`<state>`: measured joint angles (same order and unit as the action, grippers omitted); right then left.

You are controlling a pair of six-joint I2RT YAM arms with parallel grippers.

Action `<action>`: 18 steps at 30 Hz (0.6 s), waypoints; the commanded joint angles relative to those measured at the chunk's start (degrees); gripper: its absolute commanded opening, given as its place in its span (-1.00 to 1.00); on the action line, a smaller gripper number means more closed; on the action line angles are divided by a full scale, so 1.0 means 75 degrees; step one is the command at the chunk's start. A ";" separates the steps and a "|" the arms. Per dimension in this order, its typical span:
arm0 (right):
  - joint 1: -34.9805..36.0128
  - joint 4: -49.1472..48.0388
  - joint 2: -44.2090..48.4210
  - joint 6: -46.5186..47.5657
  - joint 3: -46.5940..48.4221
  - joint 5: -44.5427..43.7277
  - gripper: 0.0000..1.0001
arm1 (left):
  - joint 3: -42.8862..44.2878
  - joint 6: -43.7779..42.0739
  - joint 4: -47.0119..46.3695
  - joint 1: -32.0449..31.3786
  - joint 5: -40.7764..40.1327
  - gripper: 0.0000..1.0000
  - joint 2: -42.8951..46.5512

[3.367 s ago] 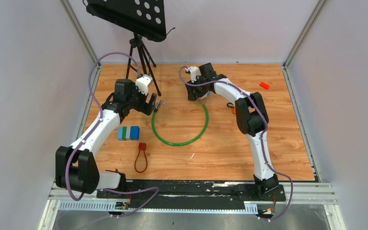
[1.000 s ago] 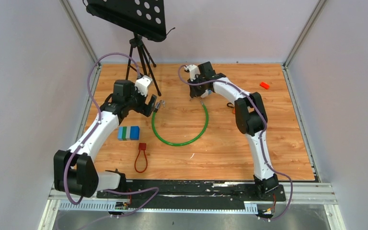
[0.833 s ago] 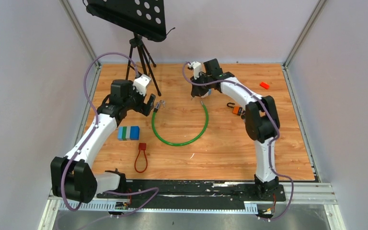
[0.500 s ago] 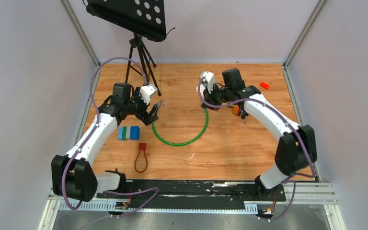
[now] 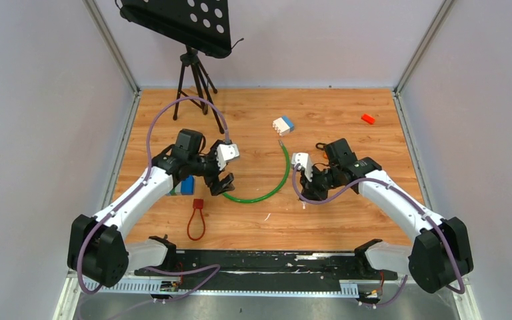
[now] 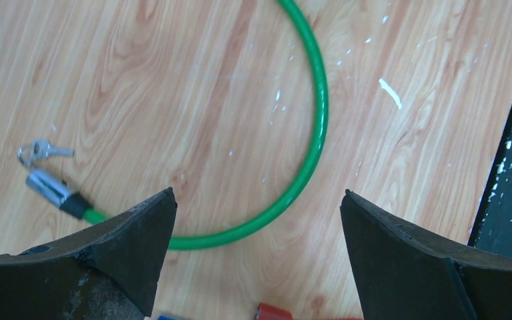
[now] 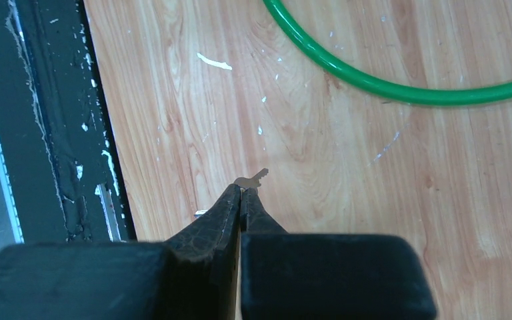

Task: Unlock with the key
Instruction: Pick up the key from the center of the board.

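Right end effector [image 7: 242, 193] is pinched shut on the key [image 7: 255, 177]: thin flat metal, notched tip poking past the black pads. I see it over the wood-grain bench [image 7: 373, 200], near the front edge, just outside the green cable [image 6: 313, 140]. Left end effector [image 6: 257, 200] is wide, holding nothing, over the cable. Cable has a glossy round jacket and a silver ferrule [image 6: 48, 187], with a small key bunch [image 6: 40, 150] just beside it.

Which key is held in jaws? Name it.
The key pinched by the right gripper, jaws shut; the key ring lies loose beside the green cable, at its metal end.
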<state>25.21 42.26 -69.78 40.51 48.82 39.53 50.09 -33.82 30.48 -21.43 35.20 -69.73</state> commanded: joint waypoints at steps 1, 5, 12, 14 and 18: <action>0.0051 0.0078 0.0060 0.0483 0.0334 0.0729 -1.00 | -0.0146 -0.0123 -0.1224 -0.0297 0.0841 0.94 0.0308; 0.0054 0.0176 0.0042 0.0361 0.0781 0.1367 -1.00 | -0.0229 -0.0093 -0.1967 -0.0788 0.1390 0.82 0.0206; 0.0059 -0.0057 -0.0365 -0.0437 0.1703 0.2993 -1.00 | 0.0094 -0.0334 -0.2842 -0.1894 0.1200 0.70 -0.0130; 0.0060 -0.0227 -0.0505 -0.0732 0.1867 0.3420 -1.00 | 0.0070 -0.0420 -0.3156 -0.2113 0.1115 0.70 -0.0097; 0.0057 -0.0562 -0.0775 -0.1265 0.2034 0.4084 -1.00 | -0.0222 -0.0585 -0.4114 -0.2529 0.0703 0.72 0.0148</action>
<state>25.39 41.91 -73.89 35.86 61.30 60.55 48.80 -35.79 9.61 -38.17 42.30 -70.65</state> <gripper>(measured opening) 0.012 0.856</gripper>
